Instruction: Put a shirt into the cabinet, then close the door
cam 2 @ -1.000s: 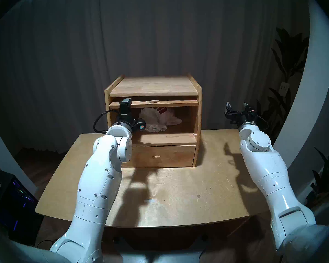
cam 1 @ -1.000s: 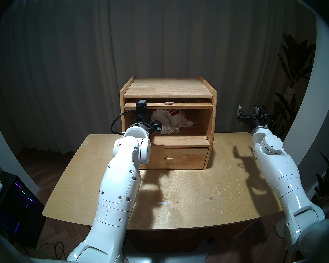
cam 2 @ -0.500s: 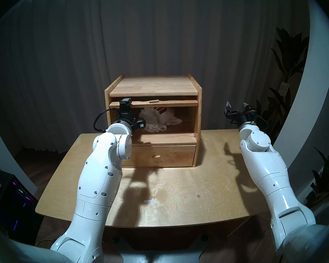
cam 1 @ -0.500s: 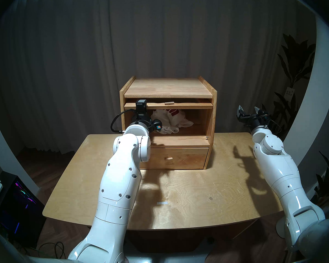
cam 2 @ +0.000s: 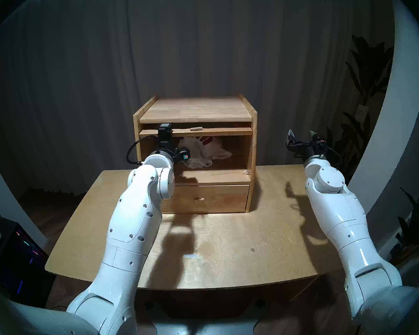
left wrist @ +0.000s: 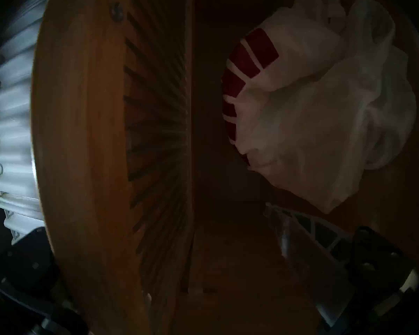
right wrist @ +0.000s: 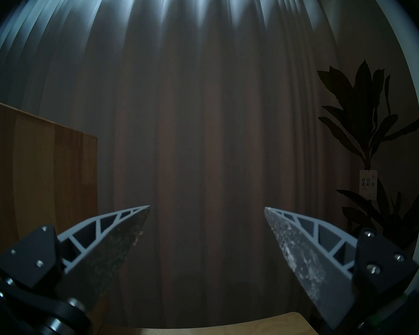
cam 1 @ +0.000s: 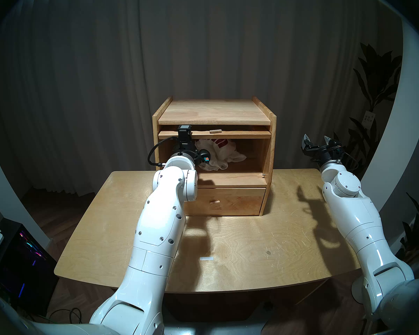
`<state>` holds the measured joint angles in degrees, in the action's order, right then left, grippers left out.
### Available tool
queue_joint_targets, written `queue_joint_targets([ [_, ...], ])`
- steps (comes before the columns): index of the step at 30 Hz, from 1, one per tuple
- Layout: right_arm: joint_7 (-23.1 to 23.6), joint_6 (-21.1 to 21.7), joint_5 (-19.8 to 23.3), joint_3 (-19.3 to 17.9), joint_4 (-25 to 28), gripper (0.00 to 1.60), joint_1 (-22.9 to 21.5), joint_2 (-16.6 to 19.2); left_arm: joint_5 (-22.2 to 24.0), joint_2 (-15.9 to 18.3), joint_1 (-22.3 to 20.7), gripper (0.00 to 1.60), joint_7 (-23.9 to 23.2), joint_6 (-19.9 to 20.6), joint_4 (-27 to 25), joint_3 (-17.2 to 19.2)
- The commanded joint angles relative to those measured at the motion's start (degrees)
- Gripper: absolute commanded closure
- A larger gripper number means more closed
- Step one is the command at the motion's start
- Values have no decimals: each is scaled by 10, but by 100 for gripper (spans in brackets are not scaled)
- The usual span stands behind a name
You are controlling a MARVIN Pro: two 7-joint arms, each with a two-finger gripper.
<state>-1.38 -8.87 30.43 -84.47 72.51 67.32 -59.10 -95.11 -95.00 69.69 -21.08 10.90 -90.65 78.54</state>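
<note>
The left hand reaches into the upper compartment of the cabinet, its fingers spread wide and gripping nothing. The door is flipped up level under the cabinet top, and this hand straddles its wooden front edge: one finger is outside the panel, the other inside the compartment. The shirt, crumpled with red letters showing, lies on the compartment floor just beyond the inner finger and to its right, apart from it. The right hand hangs released over the bench, with the cabinet's side wall to its left.
</note>
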Motion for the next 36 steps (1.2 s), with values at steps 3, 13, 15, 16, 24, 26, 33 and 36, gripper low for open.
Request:
queue_joint_targets([
  [3,1,-6,-1,-3,11,0,-9,1,20,0,-6,160,-18,-15,-18,13],
  [13,1,-5,-1,-3,10,0,-9,2,51,31,65,160,-83,-32,-114,27],
  [15,1,-5,-1,-3,10,0,-9,2,59,42,81,160,-101,-38,-136,30],
  [16,1,-5,-1,-3,10,0,-9,2,59,42,81,160,-101,-38,-136,30],
  [24,1,-5,-1,-2,9,0,-9,2,84,61,120,160,-152,-45,-190,18],
  [26,1,-5,-1,-2,9,0,-10,2,92,69,133,160,-166,-43,-211,14],
  [33,1,-4,-1,-2,9,0,-10,2,110,92,157,160,-196,-44,-249,6],
  [36,1,-4,-1,-2,9,0,-10,2,117,104,166,160,-207,-40,-262,3],
])
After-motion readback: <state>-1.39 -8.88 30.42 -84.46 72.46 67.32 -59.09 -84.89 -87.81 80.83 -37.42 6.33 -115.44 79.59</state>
